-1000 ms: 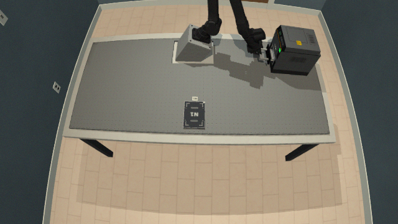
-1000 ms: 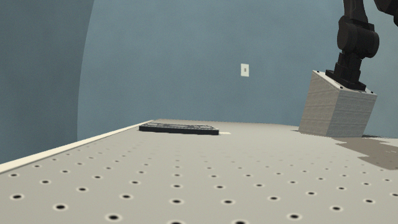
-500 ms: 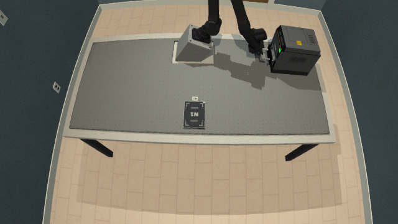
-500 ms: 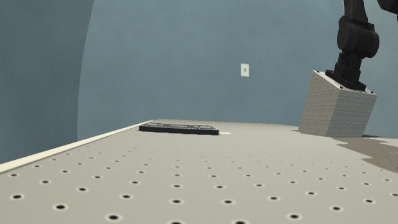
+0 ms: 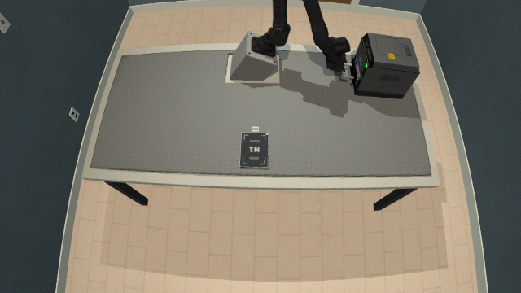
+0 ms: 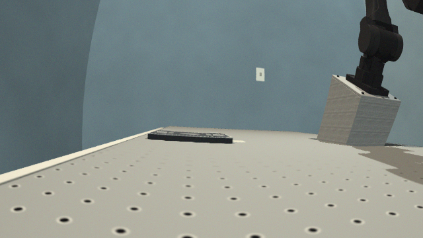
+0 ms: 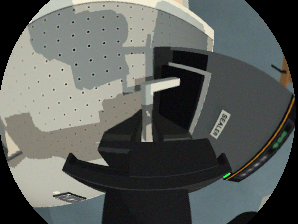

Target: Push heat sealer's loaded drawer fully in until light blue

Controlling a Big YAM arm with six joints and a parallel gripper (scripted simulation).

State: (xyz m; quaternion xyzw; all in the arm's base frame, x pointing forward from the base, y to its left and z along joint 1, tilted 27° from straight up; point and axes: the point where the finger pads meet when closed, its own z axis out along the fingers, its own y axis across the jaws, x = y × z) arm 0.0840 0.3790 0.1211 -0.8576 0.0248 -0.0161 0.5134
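The drawer's handle (image 5: 348,76) (image 7: 165,84) is gripped by the nearly closed pincer (image 5: 343,70) (image 7: 147,112); with the light (image 5: 366,65) (image 7: 227,175) green, full closing, sealing and release are apparently left.

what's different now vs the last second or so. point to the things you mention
The gripper (image 5: 344,69) (image 7: 147,112) has crept slightly toward the sealer (image 5: 391,79) (image 7: 240,95). No grasp change is visible; it is now shut on the drawer handle (image 5: 348,76) (image 7: 165,85). Any drawer travel is too small to tell. The sealer stayed put, its light (image 5: 366,65) (image 7: 227,175) still green.
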